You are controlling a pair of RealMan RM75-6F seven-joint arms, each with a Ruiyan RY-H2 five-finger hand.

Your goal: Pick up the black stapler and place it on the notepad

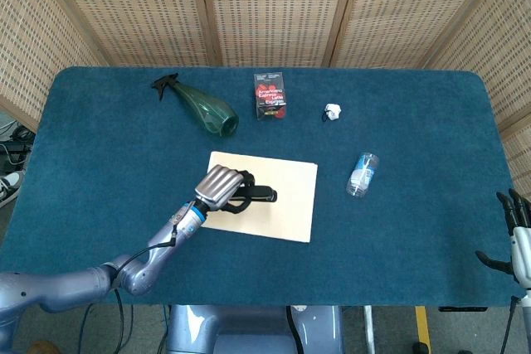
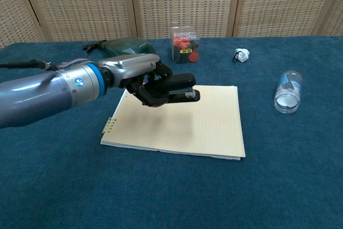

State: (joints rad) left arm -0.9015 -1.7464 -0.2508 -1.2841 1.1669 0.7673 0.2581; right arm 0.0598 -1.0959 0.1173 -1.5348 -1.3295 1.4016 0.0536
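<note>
From the head view, the left hand (image 1: 222, 187) covers most of the black stapler (image 1: 259, 196), so only its front end sticks out to the right past the fingers. The right hand (image 1: 516, 234) is cut off at the frame's right edge near the table's corner; its fingers are spread and it holds nothing. The stapler shows as a short dark bar over the cream notepad (image 1: 290, 205). Whether it touches the paper cannot be told from above. Further back lie a green spray bottle (image 1: 203, 107), a small printed box (image 1: 270, 95), a small white object (image 1: 333, 111) too small to make out, and a clear plastic bottle (image 1: 362, 174) on its side.

In the chest view, the left hand (image 2: 143, 76) has its fingers wrapped around the rear half of the stapler (image 2: 179, 89). The stapler is glossy black, lying roughly level. It hangs above the notepad (image 2: 209, 127), over the pad's back-left part, with a soft shadow on the paper beneath. The right hand is out of this frame
</note>
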